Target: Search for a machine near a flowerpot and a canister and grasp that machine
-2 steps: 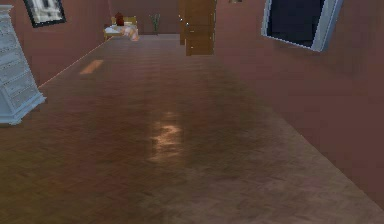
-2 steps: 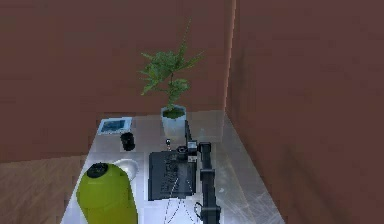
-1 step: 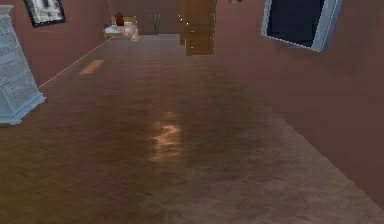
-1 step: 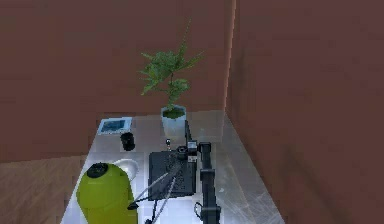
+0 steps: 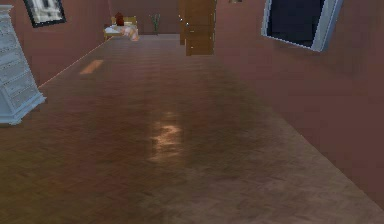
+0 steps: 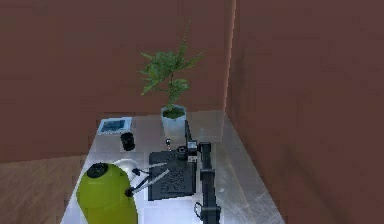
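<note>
Arm (image 6: 205, 180) reaches over table (image 6: 245, 190), pincer (image 6: 150, 178) at dark flat device (image 6: 178, 182); cannot tell whether it holds anything.

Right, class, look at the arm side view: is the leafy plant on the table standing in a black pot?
No: the plant on the table grows out of a white pot.

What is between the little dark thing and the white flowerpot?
Only bare tabletop lies between the little dark thing and the white flowerpot, in the arm side view.
</note>
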Robot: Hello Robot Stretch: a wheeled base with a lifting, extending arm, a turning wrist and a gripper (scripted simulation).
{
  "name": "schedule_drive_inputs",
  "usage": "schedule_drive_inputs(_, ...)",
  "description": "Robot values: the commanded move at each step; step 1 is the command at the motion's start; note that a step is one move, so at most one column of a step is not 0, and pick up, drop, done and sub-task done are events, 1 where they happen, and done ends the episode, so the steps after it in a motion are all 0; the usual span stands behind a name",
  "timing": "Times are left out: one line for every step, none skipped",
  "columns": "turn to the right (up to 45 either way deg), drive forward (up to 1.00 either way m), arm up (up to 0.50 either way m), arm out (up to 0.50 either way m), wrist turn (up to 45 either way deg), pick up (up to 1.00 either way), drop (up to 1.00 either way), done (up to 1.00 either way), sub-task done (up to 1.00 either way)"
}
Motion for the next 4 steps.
schedule_drive_inputs(0.0,0.0,0.0,0.0,45.0,0.0,0.0,0.0,0.0)
schedule_drive_inputs(0.0,0.0,-0.3,0.0,0.0,0.0,0.0,0.0,0.0)
schedule_drive_inputs(0.0,0.0,0.0,0.0,0.0,1.0,0.0,0.0,0.0)
schedule_drive_inputs(0.0,0.0,0.1,0.0,0.0,0.0,0.0,0.0,0.0)
